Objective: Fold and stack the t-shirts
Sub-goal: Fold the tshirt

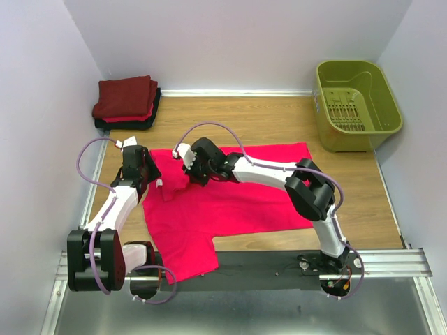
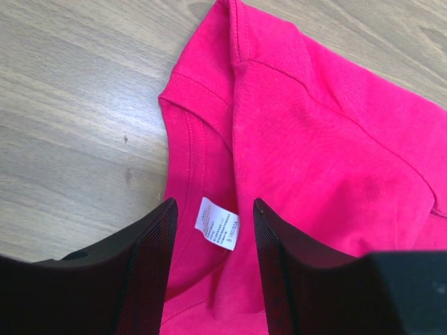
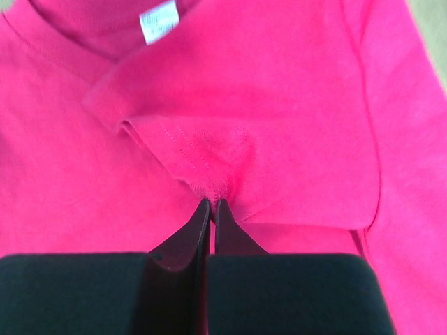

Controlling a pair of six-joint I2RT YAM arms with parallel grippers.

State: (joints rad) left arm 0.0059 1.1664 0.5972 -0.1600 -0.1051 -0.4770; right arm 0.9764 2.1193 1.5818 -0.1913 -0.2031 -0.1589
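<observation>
Pink-red t-shirt (image 1: 244,202) lies spread mostly flat on the wooden tabletop (image 1: 279,118), centre-front, w/ its collar (image 2: 185,105) toward the left side and one part hanging over the near edge by the arm bases. Right end effector (image 3: 213,204) is closed tight, tips pinching a small bunched ridge of the shirt's fabric at a stitched hem edge, just beside the collar; the cloth puckers up at the tips. Left end effector (image 2: 214,204) is open, jaws well apart, above the collar area w/ the white label (image 2: 218,223) showing between the two fingers; can't tell if the tips touch the cloth. In the top view both end effectors sit close together at the shirt's upper-left part. Stack of folded t-shirts (image 1: 126,103) sits at the far-left corner, maroon on top, red under it, black at the bottom, well apart from the spread shirt. Olive-green basket (image 1: 349,139) stands at the far-right corner.
</observation>
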